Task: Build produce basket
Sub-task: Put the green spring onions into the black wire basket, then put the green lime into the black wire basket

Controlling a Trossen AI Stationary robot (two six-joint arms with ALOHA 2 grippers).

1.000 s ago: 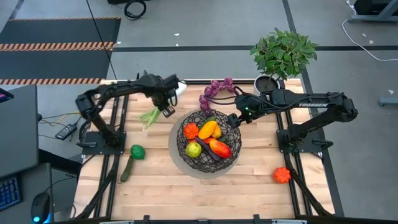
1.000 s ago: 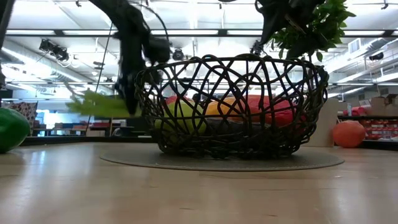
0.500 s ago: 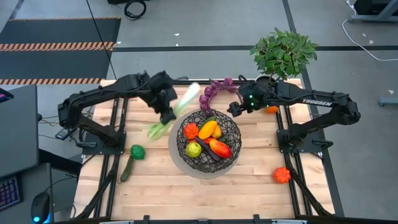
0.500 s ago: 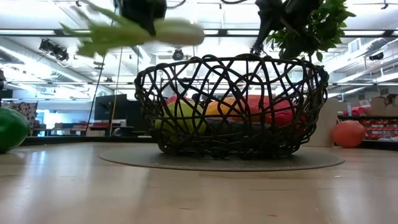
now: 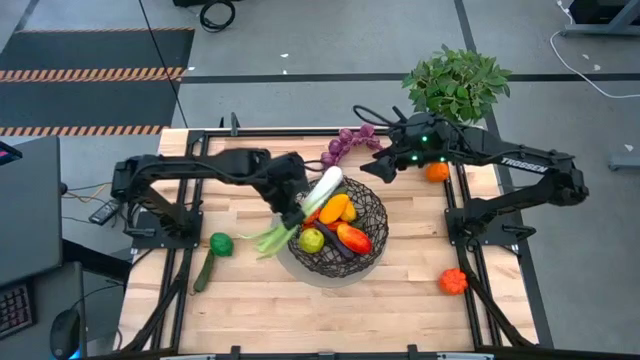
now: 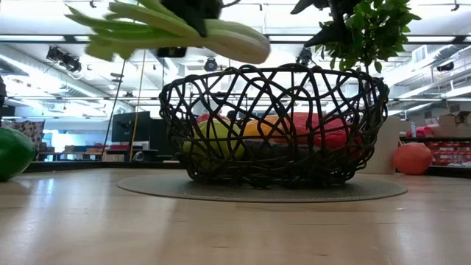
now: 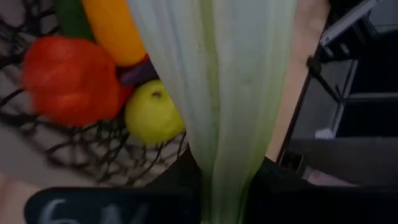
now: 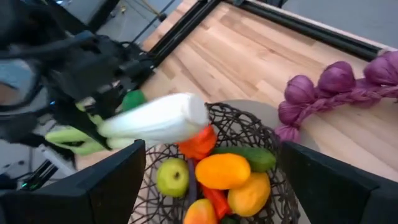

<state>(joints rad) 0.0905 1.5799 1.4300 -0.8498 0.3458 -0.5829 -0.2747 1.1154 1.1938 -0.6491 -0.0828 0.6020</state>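
My left gripper is clamped on the leek, its long axis slanting across the basket rim — white end inward. Right gripper waits behind, fingers apart.

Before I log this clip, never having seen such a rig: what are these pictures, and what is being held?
Two dark robot arms work at a pale wooden table. One picture looks straight down from above, one looks level across the tabletop, and two come from cameras on the arms' wrists. The left gripper holds a green-white toy leek above the rim of the round dark woven-wire basket, jaws closed on it. In the basket lie a yellow lemon, orange and red peppers and other toy produce. The right gripper hangs near a string of purple onions at the table's far edge; its jaws look open. On the table lie a green pepper, a cucumber and two orange pieces.
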